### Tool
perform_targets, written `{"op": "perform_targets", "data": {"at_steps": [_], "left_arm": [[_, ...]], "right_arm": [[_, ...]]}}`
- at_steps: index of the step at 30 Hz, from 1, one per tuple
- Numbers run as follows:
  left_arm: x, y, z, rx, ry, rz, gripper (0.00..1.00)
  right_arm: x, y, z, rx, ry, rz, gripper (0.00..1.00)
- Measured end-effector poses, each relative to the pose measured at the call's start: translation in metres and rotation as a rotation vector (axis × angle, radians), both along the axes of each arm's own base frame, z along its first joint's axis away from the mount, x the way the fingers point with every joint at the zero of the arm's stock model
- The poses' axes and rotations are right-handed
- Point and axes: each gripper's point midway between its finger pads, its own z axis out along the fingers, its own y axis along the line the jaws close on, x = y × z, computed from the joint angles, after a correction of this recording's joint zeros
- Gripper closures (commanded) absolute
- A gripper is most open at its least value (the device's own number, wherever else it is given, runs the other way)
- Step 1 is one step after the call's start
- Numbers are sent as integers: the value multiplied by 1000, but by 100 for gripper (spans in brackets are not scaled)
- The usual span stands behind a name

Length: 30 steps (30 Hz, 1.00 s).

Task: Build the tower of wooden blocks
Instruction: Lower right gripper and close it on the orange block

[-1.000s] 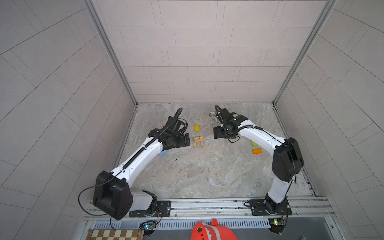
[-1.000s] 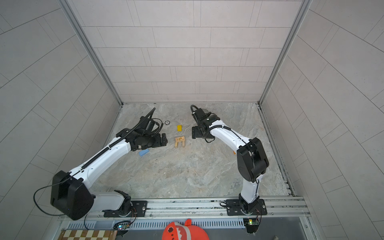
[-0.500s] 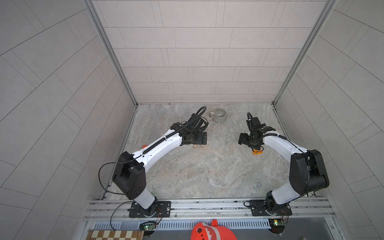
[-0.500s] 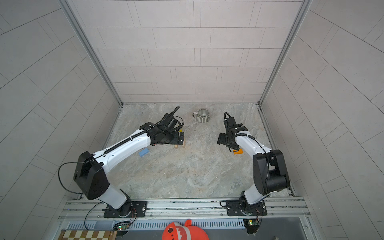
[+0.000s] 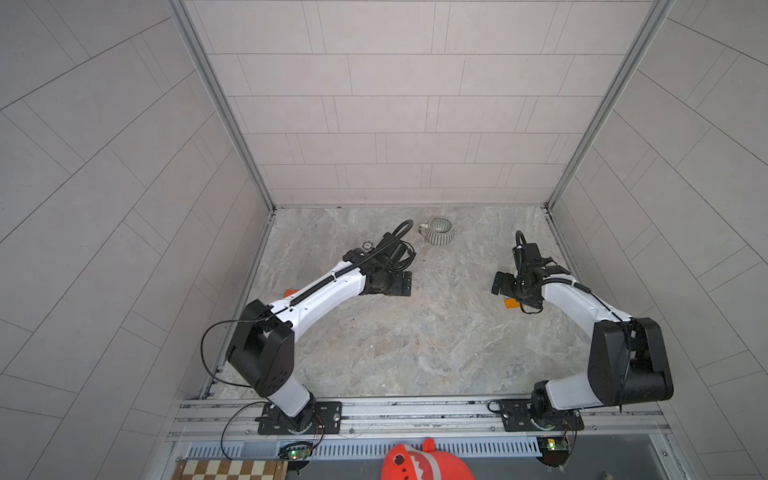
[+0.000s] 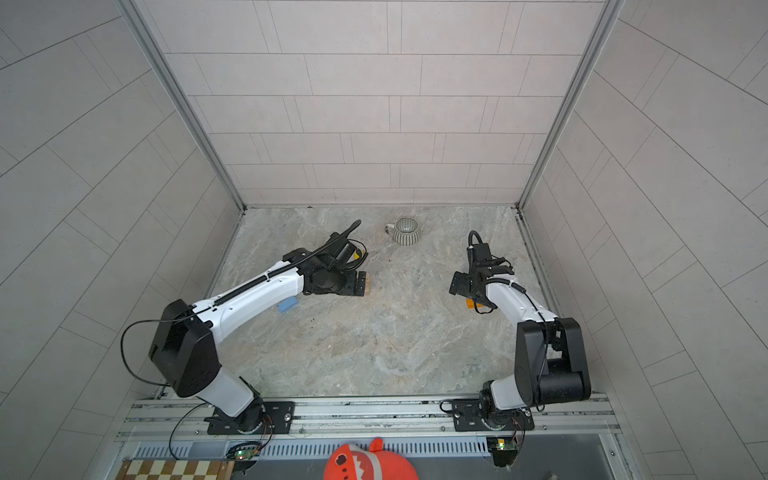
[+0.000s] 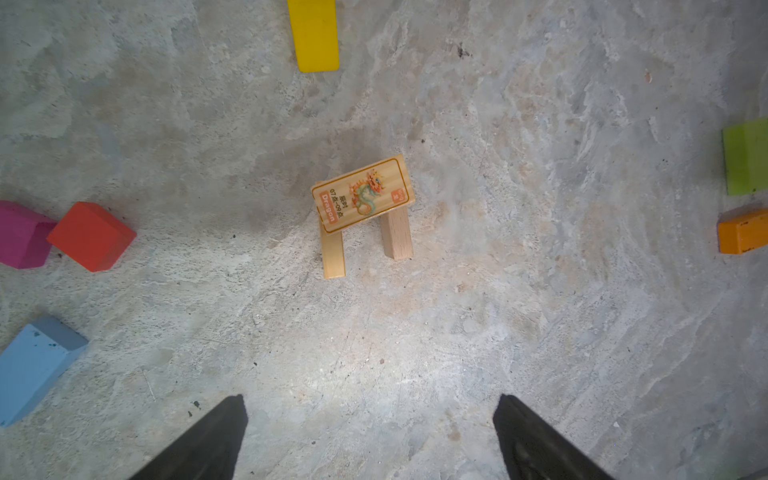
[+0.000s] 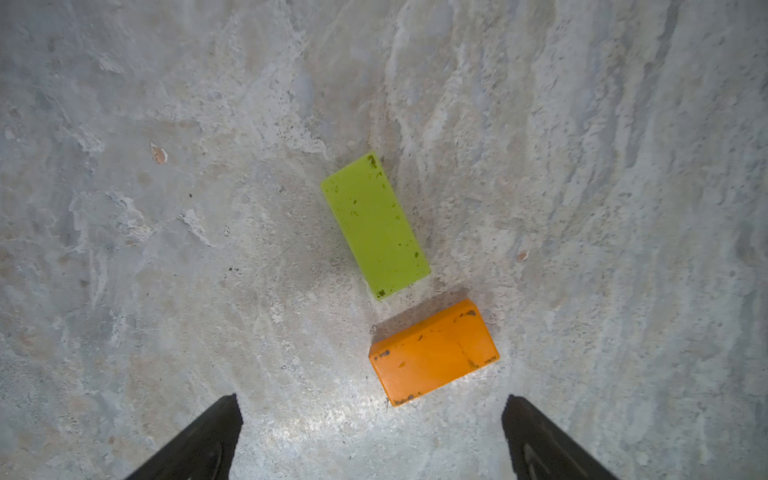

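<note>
Where the left gripper (image 7: pixel 372 401) hangs over the stone table (image 7: pixel 540 332), we note its jaws spread wide, nothing between them. Ahead of it stands the tower (image 7: pixel 365 216): a dragon-printed block (image 7: pixel 363 195) laid slightly askew across two plain tan blocks (image 7: pixel 397 239). A yellow block (image 7: pixel 313 35), a blue block (image 7: pixel 33 365), and a red block (image 7: pixel 91 235) just beside a magenta block (image 7: pixel 20 239) lie around it, apart. The right gripper (image 8: pixel 371 398), jaws also wide and empty, hangs by a green block (image 8: pixel 374 224) and an orange block (image 8: pixel 434 353), near each other, not touching. A striped mug (image 5: pixel 436 231) sits near the back wall.
</note>
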Motion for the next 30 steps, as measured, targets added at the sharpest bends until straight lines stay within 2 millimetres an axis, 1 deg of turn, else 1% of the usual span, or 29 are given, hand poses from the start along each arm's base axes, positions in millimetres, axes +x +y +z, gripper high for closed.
{"op": "perform_targets", "data": {"at_steps": [6, 9, 13, 19, 30], "left_arm": [[-3, -4, 2, -29, 1, -11, 0], [-4, -4, 4, -38, -1, -14, 0], [-6, -4, 3, -46, 4, -18, 0], [-6, -3, 3, -54, 9, -15, 0], [-6, -4, 4, -64, 12, -16, 0]], "right_arm": [[-3, -21, -8, 19, 2, -42, 1], [1, -26, -12, 32, 0, -43, 3], [2, -22, -23, 61, 27, -23, 6], [4, -14, -38, 101, 56, 10, 7], [7, -4, -38, 143, 47, 48, 12]]}}
